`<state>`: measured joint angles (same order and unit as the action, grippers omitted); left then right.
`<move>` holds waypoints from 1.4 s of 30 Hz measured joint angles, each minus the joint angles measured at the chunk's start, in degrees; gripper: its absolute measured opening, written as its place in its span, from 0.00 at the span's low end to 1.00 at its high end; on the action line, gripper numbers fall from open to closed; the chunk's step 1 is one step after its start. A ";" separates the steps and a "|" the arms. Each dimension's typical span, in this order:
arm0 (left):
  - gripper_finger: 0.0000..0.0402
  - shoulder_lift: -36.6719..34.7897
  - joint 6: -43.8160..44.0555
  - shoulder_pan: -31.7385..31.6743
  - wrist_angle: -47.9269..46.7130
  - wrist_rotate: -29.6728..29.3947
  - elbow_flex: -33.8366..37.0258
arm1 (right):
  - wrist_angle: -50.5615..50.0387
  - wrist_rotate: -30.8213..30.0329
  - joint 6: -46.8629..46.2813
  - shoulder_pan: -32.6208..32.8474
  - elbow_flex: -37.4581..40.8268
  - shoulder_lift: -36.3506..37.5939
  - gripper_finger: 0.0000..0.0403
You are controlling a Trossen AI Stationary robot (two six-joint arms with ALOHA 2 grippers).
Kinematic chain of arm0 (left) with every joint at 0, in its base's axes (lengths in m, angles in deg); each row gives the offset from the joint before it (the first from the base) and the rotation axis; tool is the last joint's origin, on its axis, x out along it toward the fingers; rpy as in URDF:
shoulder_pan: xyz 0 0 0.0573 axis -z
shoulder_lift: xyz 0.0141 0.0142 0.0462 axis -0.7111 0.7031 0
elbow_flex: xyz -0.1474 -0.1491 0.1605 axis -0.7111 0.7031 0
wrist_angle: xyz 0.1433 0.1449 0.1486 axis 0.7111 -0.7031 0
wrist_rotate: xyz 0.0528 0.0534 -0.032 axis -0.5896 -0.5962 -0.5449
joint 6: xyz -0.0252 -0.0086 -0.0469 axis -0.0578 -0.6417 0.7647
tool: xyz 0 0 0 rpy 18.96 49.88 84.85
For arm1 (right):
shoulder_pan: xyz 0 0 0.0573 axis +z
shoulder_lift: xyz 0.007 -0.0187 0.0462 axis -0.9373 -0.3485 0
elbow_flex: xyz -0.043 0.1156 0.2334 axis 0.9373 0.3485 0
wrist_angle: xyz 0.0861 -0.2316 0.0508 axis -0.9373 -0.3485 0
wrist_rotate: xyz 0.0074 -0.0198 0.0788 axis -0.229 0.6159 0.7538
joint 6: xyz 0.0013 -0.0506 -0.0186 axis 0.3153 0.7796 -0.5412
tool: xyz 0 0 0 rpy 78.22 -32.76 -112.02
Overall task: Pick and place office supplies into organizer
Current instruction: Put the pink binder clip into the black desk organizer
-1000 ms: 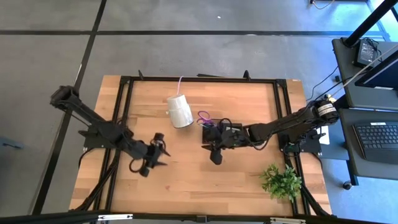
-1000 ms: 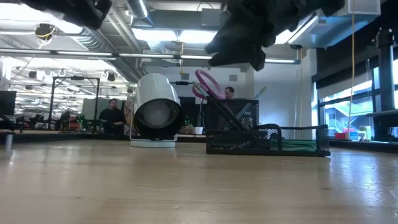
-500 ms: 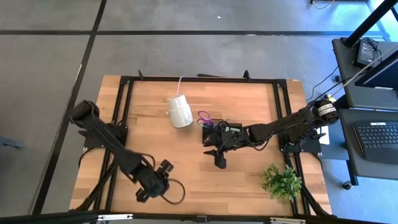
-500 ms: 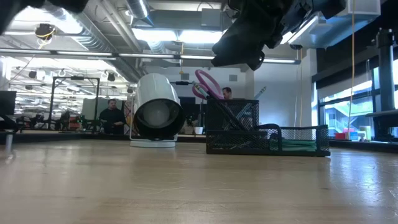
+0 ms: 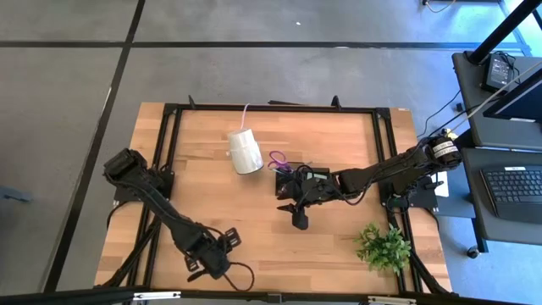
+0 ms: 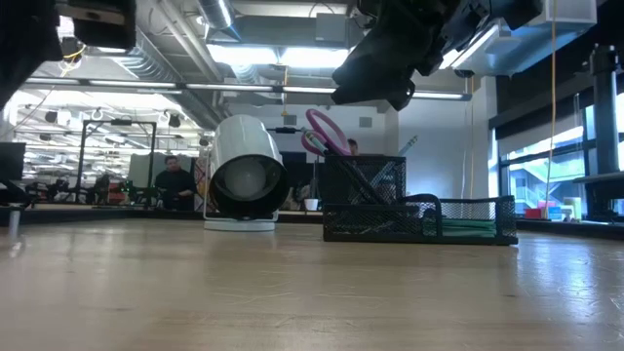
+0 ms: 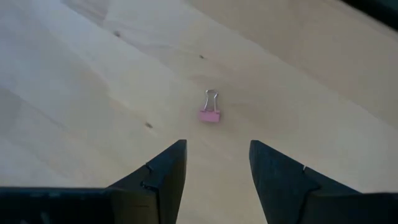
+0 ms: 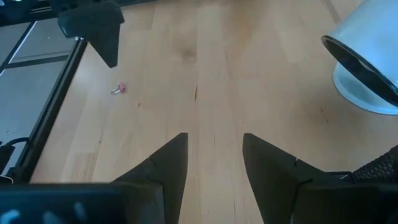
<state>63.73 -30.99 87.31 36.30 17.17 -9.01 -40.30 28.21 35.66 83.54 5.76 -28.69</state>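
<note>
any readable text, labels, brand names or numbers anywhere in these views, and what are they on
None can be read.
white cylinder roll: no print visible.
organizer: plain black mesh, no label.
pink binder clip: no marking visible.
left gripper and right gripper: plain dark fingers, no text.
Background room in the low view: any signs are too small and blurred to read.

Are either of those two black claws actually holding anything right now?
No. The left gripper is open above the wooden table, with a small pink binder clip lying ahead of it. The right gripper is open and empty too.
</note>
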 joint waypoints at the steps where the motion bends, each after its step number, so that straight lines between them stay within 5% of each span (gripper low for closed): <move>1: 0.42 0.00 -0.66 -0.11 -0.11 -0.07 0.00 | 0.02 0.00 -0.19 0.00 0.00 0.00 0.39; 42: 0.42 3.89 3.41 -3.27 12.71 4.68 4.79 | -0.22 -0.04 0.27 0.57 -0.02 0.00 0.39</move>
<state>67.62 -27.58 84.04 49.01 21.85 -4.22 -40.52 28.16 35.93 84.11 5.73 -28.69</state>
